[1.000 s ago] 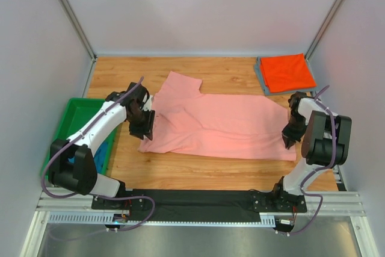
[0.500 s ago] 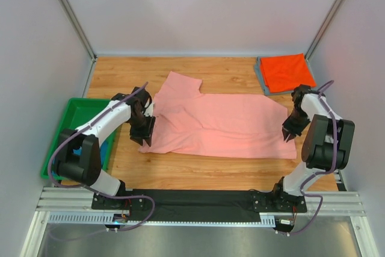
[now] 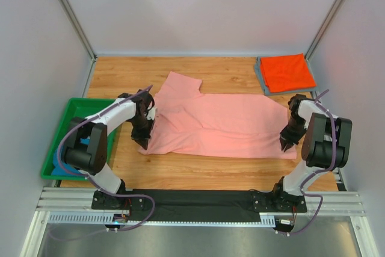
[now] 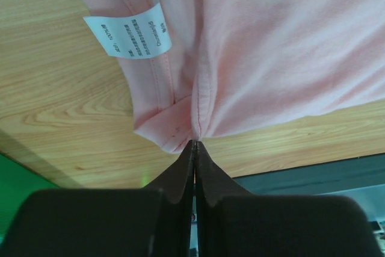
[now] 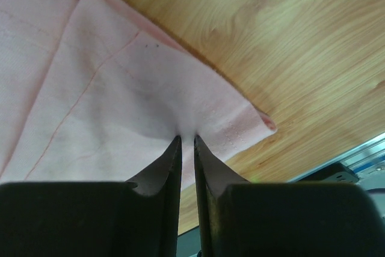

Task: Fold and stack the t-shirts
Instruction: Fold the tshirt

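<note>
Cloth is spread flat across the middle of the wooden surface (image 3: 120, 76) in the top view: the salmon-pink t-shirt (image 3: 216, 126), with one sleeve pointed toward the far edge. The left gripper (image 3: 144, 141) is set at its near left corner and the right gripper (image 3: 284, 143) at its near right corner. The orange-red t-shirt (image 3: 287, 71) is folded at the far right corner, laid on a grey t-shirt (image 3: 260, 75) of which only an edge is seen. A green bin (image 3: 72, 105) is placed at the left side, well apart from the stack.

From the left wrist, the jaws are pressed together on a bunched seam at the shirt's edge, and a white label (image 4: 127, 28) is seen on the cloth just beyond.

From the right wrist, the jaws are drawn narrow with the pink cloth lying flat beneath the tips, beside a folded corner.
</note>
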